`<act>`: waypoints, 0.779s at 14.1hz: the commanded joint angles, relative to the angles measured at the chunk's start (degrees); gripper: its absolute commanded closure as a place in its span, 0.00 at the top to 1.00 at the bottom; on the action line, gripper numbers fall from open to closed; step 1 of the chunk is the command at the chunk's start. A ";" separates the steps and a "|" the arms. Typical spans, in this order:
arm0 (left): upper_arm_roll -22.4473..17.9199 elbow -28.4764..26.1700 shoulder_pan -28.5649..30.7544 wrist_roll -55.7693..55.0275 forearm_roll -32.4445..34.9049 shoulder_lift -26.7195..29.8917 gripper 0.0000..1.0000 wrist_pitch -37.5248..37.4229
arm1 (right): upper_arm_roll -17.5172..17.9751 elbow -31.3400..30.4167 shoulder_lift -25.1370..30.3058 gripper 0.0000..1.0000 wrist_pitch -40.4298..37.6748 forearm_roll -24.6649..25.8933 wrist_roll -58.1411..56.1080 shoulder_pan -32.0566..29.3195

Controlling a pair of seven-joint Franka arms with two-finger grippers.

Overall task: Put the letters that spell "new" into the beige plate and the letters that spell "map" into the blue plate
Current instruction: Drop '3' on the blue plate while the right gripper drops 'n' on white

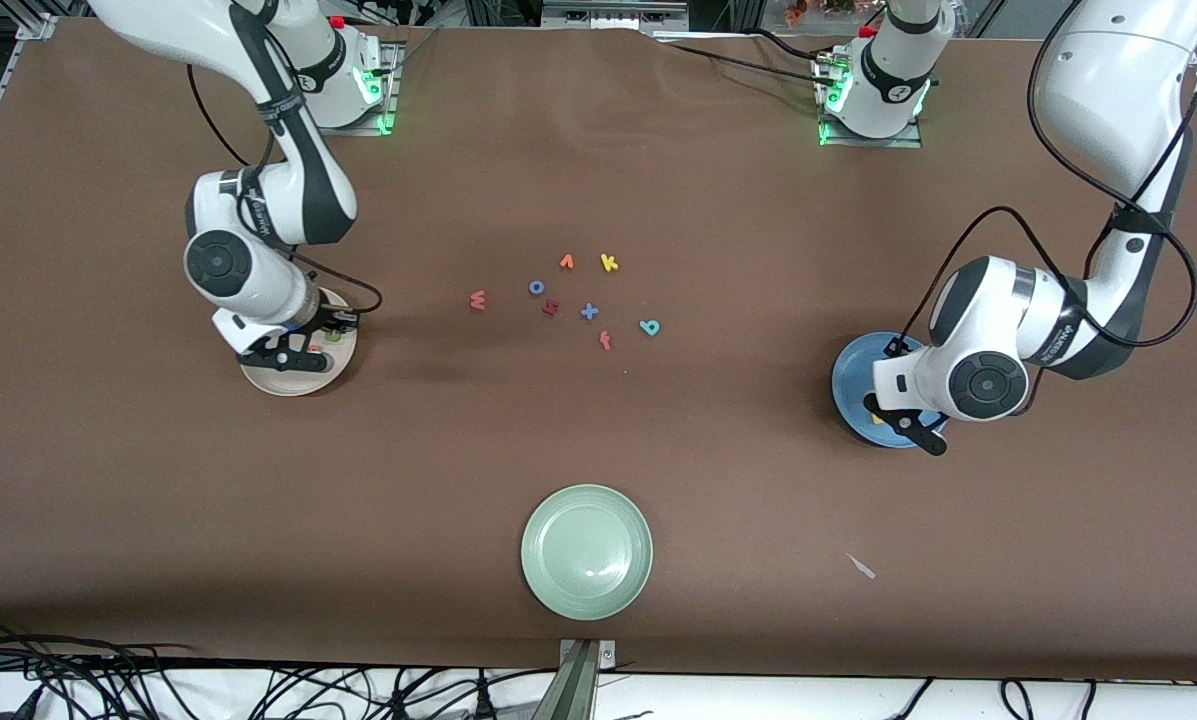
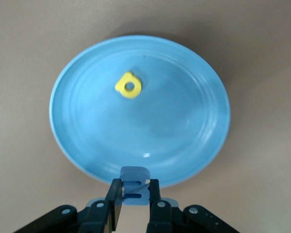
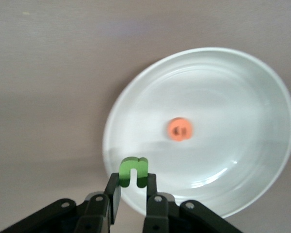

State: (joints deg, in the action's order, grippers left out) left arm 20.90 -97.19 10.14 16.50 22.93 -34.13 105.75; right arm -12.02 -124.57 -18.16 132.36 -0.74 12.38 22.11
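My left gripper [image 2: 136,183] is shut on the blue "m" [image 2: 135,174] and hangs over the rim of the blue plate [image 2: 184,121]. The yellow "a" [image 2: 129,85] lies in that plate. Over the edge of the beige plate [image 3: 233,97], my right gripper [image 3: 134,178] is shut on the green "n" [image 3: 134,171]. The orange "e" [image 3: 180,129] lies in the beige plate. The pinkish-red "w" [image 1: 478,300] and the teal "p" [image 1: 649,327] lie on the table's middle. In the front view the beige plate [image 1: 278,385] is at the right arm's end and the blue plate [image 1: 851,375] at the left arm's end.
Around the "w" and "p" lie an orange "v" [image 1: 566,262], a yellow "k" [image 1: 609,263], a blue "o" [image 1: 536,287], a blue "x" [image 1: 589,312], a red "f" [image 1: 606,341] and another red letter [image 1: 550,308]. A pale green plate [image 1: 586,551] sits nearest the front camera.
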 commanded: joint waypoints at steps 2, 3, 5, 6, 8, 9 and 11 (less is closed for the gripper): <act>0.80 -5.20 3.57 0.81 4.66 0.11 0.04 6.93 | -0.81 0.55 -0.91 0.75 -0.26 -0.92 -3.42 -1.10; 0.80 -5.37 3.57 0.81 4.67 0.20 0.04 6.93 | -0.72 1.08 -0.82 1.00 -0.52 -0.93 -3.24 -0.75; 0.80 -5.64 3.57 0.81 4.67 0.20 0.16 7.02 | 0.85 2.13 0.23 1.00 -3.06 -0.93 -3.32 -0.31; 0.80 -5.64 3.57 0.81 4.67 0.20 0.29 7.02 | 2.60 3.70 0.14 1.00 -5.95 -0.93 -2.45 -0.31; 0.98 -5.20 3.57 0.73 4.23 0.55 1.00 6.32 | 6.64 5.82 -0.38 1.00 -8.08 -0.93 0.61 -0.22; 1.15 -4.85 3.48 0.73 3.88 1.16 1.00 5.53 | 8.84 5.91 -0.47 1.00 -7.39 -1.01 2.20 -0.13; 2.73 -3.54 2.78 -0.50 3.53 2.48 1.00 3.77 | 12.18 5.74 -0.65 1.00 -5.29 -1.01 4.14 0.04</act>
State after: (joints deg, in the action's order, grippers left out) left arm 21.86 -101.40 13.26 16.56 26.03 -34.33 112.06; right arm -2.55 -119.28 -18.52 126.37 -0.89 14.70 22.13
